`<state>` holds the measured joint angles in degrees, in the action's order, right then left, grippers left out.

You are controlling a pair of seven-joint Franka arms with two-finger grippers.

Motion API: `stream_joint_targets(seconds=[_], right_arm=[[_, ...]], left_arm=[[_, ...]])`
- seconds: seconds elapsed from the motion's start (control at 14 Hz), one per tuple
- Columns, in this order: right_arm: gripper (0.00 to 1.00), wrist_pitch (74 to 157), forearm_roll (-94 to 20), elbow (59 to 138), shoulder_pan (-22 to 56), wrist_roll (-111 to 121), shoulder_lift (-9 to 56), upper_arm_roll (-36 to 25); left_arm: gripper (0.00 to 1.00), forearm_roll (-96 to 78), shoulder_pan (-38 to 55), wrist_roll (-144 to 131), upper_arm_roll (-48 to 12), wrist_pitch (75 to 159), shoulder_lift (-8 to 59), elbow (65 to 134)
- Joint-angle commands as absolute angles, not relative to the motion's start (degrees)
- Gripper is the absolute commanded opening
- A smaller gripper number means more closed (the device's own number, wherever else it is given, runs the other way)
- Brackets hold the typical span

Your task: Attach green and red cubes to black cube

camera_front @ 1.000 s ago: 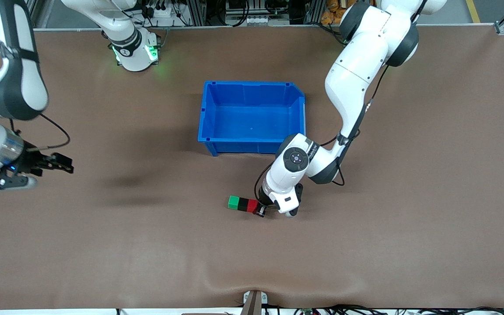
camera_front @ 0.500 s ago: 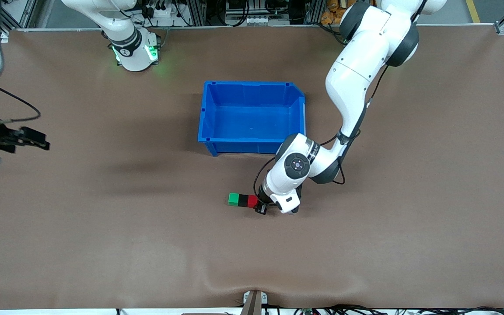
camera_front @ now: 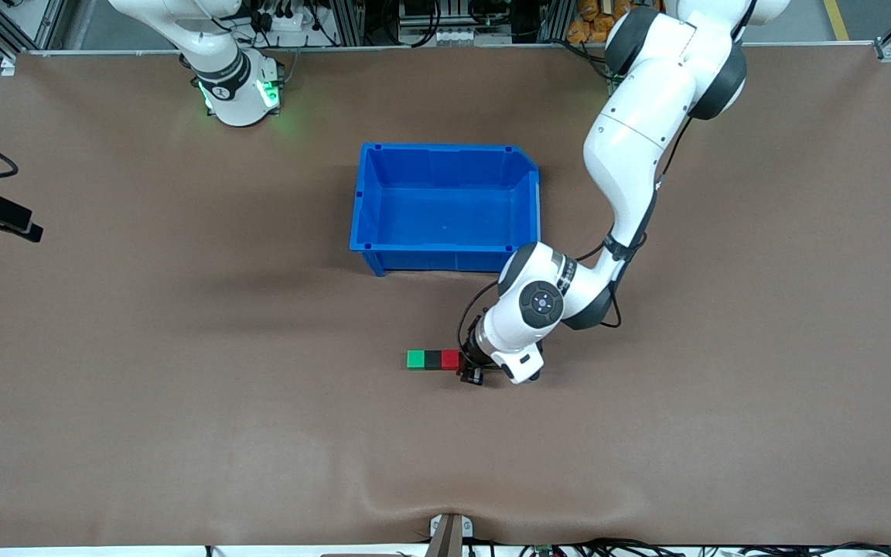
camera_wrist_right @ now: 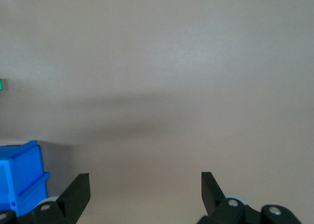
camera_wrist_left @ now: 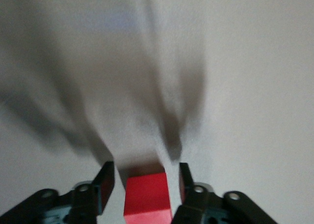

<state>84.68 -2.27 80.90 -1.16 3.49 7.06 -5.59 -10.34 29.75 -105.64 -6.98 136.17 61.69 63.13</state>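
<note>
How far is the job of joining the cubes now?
Mostly done: the green cube, black cube and red cube sit in one touching row. In hand: the left gripper straddles the red cube, fingers open with gaps. Left: drawing that arm away. The right gripper waits open at its table end.

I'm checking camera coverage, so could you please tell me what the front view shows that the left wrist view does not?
Only the front view shows the green cube and black cube joined in a row with the red one, the blue bin, and the right gripper, open at the right arm's end of the table. Only the left wrist view shows the left gripper open, its fingers clear of the red cube. Both show the red cube.
</note>
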Motion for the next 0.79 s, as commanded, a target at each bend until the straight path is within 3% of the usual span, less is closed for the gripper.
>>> stream_joint_targets(seconds=[0.0,0.21,0.5,0.71], right_arm=[[1.00,81.5,-2.0,79.9,-3.2,8.6,5.2,-5.4],[1.00,79.9,-2.8,80.4,-5.7,15.4,3.5,-5.7],[1.00,81.0,-1.8,80.4,-2.6,2.4,3.4,-4.5],[1.00,80.8,-2.6,80.4,-2.6,1.9,3.2,-4.6]], left_arm=[[1.00,-10.9,30.0,-105.5,-6.6,135.0,60.8,62.7],[1.00,-9.8,29.7,-102.3,-6.1,130.2,57.8,62.8],[1.00,-7.6,27.3,-93.5,-4.3,125.2,50.1,63.4],[1.00,-7.6,24.5,-81.2,-4.2,116.0,44.8,63.7]])
